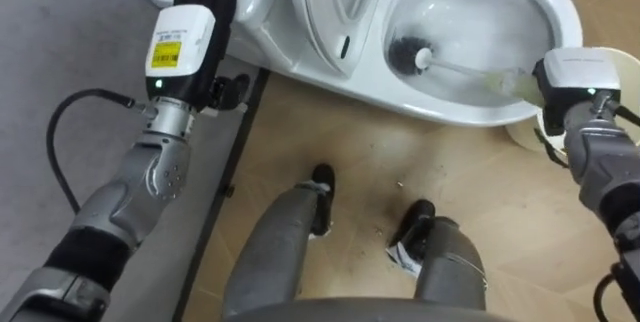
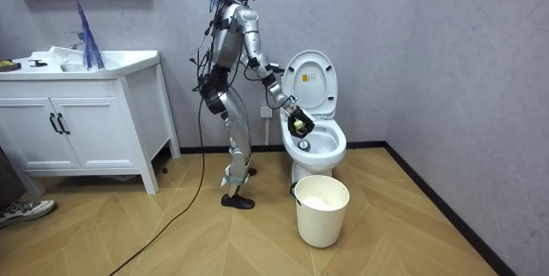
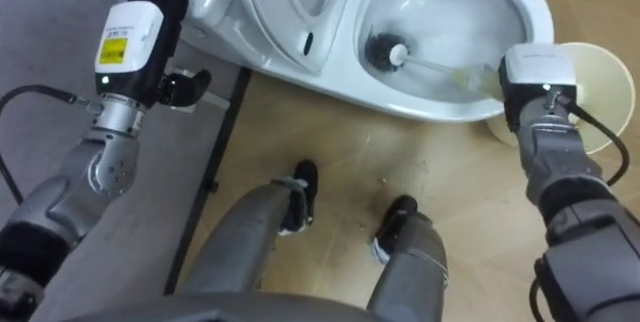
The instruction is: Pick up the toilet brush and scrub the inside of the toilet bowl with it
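One toilet brush (image 1: pixel 410 56) lies slantwise in the bowl of the single toilet (image 1: pixel 470 112). Its dark head is down in the bowl, and its white handle runs across to the rim at the right robot hand (image 1: pixel 578 70), which is closed round the handle's end. The left robot hand (image 1: pixel 186 37) rests at the tank end with fingers straight, holding nothing. The lid (image 2: pixel 310 77) stands raised. One white bucket (image 2: pixel 322 211) stands on the floor just beside the bowl. The robot stands upright between the toilet and a white cabinet (image 2: pixel 77 130).
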### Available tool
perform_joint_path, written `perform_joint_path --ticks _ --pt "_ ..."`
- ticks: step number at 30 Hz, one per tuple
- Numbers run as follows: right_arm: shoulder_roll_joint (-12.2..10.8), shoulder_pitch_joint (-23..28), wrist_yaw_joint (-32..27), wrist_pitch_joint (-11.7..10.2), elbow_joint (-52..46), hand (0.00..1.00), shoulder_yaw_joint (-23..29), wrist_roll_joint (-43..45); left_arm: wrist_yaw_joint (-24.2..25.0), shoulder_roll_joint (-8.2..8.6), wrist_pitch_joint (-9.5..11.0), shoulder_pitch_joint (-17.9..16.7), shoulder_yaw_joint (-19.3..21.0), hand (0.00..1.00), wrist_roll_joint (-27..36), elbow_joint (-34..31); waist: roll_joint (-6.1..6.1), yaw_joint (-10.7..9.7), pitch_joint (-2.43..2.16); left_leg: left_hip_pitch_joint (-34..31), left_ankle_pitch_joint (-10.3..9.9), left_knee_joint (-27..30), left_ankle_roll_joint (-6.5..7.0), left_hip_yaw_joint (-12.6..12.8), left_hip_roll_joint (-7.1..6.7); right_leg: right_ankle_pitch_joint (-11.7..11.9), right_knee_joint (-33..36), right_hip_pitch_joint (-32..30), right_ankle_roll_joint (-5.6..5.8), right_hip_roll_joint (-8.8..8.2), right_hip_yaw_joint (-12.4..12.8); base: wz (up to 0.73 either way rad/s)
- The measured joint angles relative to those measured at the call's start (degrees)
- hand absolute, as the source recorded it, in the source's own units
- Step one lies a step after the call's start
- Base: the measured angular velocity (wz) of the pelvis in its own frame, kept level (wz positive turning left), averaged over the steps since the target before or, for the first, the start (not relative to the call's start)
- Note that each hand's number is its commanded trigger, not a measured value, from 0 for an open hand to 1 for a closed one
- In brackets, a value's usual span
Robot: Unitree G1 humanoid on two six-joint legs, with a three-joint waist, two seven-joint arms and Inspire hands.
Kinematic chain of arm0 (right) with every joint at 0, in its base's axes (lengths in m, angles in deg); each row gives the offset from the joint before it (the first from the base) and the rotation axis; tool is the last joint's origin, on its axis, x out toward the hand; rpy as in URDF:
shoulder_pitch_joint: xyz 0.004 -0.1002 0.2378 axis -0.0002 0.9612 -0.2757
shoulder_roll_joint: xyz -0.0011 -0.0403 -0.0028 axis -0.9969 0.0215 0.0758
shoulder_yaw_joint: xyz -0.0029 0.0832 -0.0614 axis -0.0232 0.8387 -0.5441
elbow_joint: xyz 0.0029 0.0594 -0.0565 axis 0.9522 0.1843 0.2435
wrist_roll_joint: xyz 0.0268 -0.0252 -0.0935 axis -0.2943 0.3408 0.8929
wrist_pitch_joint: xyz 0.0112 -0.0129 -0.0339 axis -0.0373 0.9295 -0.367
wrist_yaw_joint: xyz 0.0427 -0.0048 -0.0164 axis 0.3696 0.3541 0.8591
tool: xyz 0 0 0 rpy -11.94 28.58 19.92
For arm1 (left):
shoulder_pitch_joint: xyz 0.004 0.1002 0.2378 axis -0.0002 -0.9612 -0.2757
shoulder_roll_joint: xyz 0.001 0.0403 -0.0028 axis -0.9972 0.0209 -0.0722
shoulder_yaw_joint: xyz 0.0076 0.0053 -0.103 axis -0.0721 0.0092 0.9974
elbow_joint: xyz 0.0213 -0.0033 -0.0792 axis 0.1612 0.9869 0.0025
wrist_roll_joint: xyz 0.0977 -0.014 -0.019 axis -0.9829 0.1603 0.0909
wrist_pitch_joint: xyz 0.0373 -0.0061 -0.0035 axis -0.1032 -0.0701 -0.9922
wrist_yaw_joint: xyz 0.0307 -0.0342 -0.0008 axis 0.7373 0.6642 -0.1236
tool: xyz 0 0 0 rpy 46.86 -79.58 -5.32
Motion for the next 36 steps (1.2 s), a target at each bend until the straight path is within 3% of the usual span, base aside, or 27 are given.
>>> perform_joint_path --ticks 5,7,10,14,16,19,22,27,32,33,35,36 --pt "-1.16 6.26 1.67 4.04 -9.16 1.00 0.00 0.32 -1.24 0.36 -0.48 -0.54 -1.40 0.00 2.36 1.53 1.00 -0.11 -0.08 2.20 0.21 -2.01 -0.56 -0.28 0.86 0.27 -3.29 2.71 -0.01 1.74 -0.14 -0.02" --pt "-1.37 8.86 2.36 5.43 -12.78 1.00 0.01 0.29 -1.83 0.30 -1.13 -1.52 -1.44 0.00 3.67 1.52 1.39 -0.38 -0.35 3.01 0.52 -2.96 -1.02 -0.25 1.30 0.53 -4.65 3.49 -0.34 2.48 -0.17 -0.06" --pt "-1.39 9.23 2.08 5.60 -12.02 1.00 -0.03 -0.67 -2.43 0.28 -1.60 -2.06 -1.51 0.00 5.65 1.79 1.53 -0.31 -0.45 3.86 0.74 -3.76 -1.40 0.13 1.71 0.68 -4.71 3.90 -0.57 2.90 0.18 -0.08" --pt "-0.89 5.99 -0.65 3.58 -5.63 1.00 -1.67 -5.90 -2.66 0.22 -2.79 -1.97 -2.36 0.00 6.54 1.71 1.72 -0.45 -0.54 3.94 0.77 -3.56 -1.42 0.44 1.91 0.51 -4.52 3.94 -0.82 2.82 0.15 0.00" --pt "-0.66 3.60 -1.54 1.09 -1.03 1.00 -1.60 -12.97 -2.94 0.05 -3.26 -1.80 -2.73 0.00 6.82 1.03 0.80 -0.66 0.06 3.81 0.80 -3.67 -1.43 1.18 1.49 -0.24 -2.86 3.04 -0.85 1.79 0.21 0.07" --pt "-0.57 -0.48 -1.62 -0.80 3.19 1.00 0.57 -20.77 -2.93 -0.23 -4.30 -1.19 -2.44 0.00 6.58 -0.23 -0.09 -1.35 0.59 2.28 0.86 -2.58 -1.30 1.58 0.42 -1.59 0.52 0.20 -0.90 -0.04 0.93 0.10" --pt "0.49 -6.07 -2.06 -1.44 6.55 1.00 3.65 -22.49 -2.73 -0.38 -6.54 -0.93 -1.93 0.00 6.59 -2.22 -0.55 -2.66 0.84 0.58 1.46 -2.14 -0.76 2.04 -0.35 -2.14 2.93 -2.39 -1.08 -1.36 1.56 0.09" --pt "1.10 -6.99 -2.50 -0.94 6.37 1.00 3.86 -18.51 -1.83 -0.38 -7.19 -0.37 -1.06 0.00 6.51 -2.41 -1.03 -2.76 0.81 0.83 1.48 -1.64 -0.75 2.08 -0.10 -2.00 3.09 -2.06 -1.25 -1.17 1.48 -0.01" --pt "-1.43 -2.71 -3.25 1.75 -0.52 1.00 -1.41 -5.52 -1.75 0.29 -8.60 -0.11 -1.87 0.00 4.92 -2.05 -0.27 -1.70 0.76 1.35 1.43 -1.51 -0.78 2.13 0.96 -1.19 1.04 -0.66 -1.14 0.46 1.45 -0.08" --pt "-2.80 -0.87 -2.66 2.46 -3.33 1.00 -3.07 -2.50 -1.76 0.43 -9.05 -0.21 -2.39 0.00 4.87 -1.92 0.47 -1.43 0.51 1.67 1.43 -2.10 -0.79 2.10 1.28 -0.83 -0.17 0.01 -1.04 1.04 1.23 0.00" --pt "-5.64 2.17 -1.68 7.24 -7.12 1.00 -3.23 0.12 -1.97 0.92 -9.35 -0.57 -3.18 0.00 4.88 -1.61 2.31 -1.38 0.16 1.99 1.52 -3.05 -0.92 1.50 1.62 0.25 -2.52 1.32 -1.13 1.65 -0.05 -0.02" --pt "-6.37 4.32 -0.85 9.64 -9.77 1.00 -2.57 0.08 -2.41 1.12 -9.48 -1.49 -3.37 0.00 4.90 -1.44 3.07 -1.28 -0.31 2.35 1.55 -3.68 -0.92 1.57 1.65 0.80 -3.49 1.67 -1.01 1.96 0.07 -0.19"
